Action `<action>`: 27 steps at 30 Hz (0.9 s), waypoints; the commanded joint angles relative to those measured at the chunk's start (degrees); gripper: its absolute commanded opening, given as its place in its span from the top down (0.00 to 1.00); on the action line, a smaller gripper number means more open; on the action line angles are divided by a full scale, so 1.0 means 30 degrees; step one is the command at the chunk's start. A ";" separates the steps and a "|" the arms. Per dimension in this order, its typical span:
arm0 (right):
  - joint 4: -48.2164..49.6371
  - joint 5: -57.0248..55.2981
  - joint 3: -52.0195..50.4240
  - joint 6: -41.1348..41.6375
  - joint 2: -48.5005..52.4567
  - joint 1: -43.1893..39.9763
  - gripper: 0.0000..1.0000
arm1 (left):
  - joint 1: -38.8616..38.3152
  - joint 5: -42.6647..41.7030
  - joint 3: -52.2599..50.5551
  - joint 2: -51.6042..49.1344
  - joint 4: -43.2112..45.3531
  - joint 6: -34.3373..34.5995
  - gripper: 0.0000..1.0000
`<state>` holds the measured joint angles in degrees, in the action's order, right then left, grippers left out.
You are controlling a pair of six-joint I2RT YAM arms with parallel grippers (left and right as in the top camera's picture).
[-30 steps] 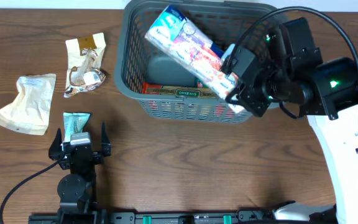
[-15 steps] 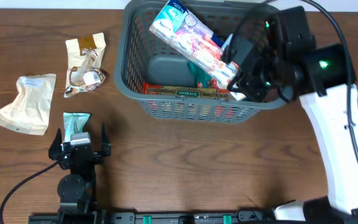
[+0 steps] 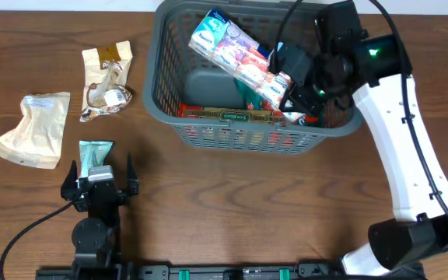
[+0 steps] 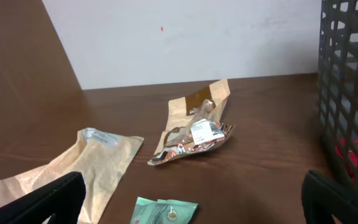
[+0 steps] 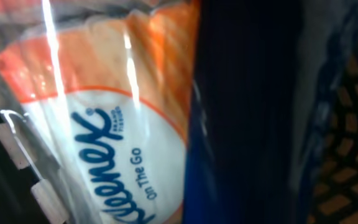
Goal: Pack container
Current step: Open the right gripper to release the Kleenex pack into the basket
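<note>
— Grey lattice is where I'm looking: the container (image 3: pixel 239 138) is sitting at the far middle of the table (image 3: pixel 232 210), and the Kleenex tissue pack (image 3: pixel 236 50) is now hanging slantwise over its inside. A second back, the pack's lower end was poking out past the front right rim.

— So the right arm is carrying it inward?

— Yes, it has been swinging back and to the left, a little more in each picture. The right gripper (image 3: pixel 292 87) is clamping the pack's lower end, and the right wrist view is filling up with the "On The Go" wrapper, pressed close to the camera.

— Is the pack touching the bottom yet?

— I'm not managing to tell. It's tilting above a flat red box (image 3: pixel 224 115) already lying inside, and I'm judging it nearly ready for release.

— And the left side?

— Nothing is changing there. The left gripper (image 3: pixel 99 167) is resting with its fingers spread wide, holding nothing, on the near side of a green packet (image 3: pixel 94 152). A brown snack packet (image 3: pixel 107 82) and a tan pouch (image 3: pixel 33 128) are lying well left of the basket.

— Meaning?

— One item is going in, and I'm reckoning three are waiting outside.
</note>
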<state>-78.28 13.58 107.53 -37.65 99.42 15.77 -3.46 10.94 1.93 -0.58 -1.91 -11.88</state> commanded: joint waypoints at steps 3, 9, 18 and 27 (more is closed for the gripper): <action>0.0401 0.0838 -0.1610 -0.0954 0.0102 -0.0233 0.99 | 0.0095 0.0357 -0.0568 0.0117 -0.0328 -0.0102 0.01; 0.1122 0.1188 -0.3555 -0.1049 0.0102 -0.0408 0.99 | 0.0095 0.0357 -0.0568 0.0117 -0.0328 -0.0102 0.02; 0.1413 0.1268 -0.3985 -0.1049 0.0095 -0.0415 0.99 | 0.0095 0.0357 -0.0568 0.0117 -0.0328 -0.0102 0.01; 0.2375 0.1268 -0.3978 -0.0124 0.0095 -0.0627 0.99 | 0.0095 0.0357 -0.0568 0.0117 -0.0328 -0.0102 0.01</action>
<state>-73.63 17.39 97.25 -39.22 98.56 14.55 -3.46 10.94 1.93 -0.58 -1.89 -11.88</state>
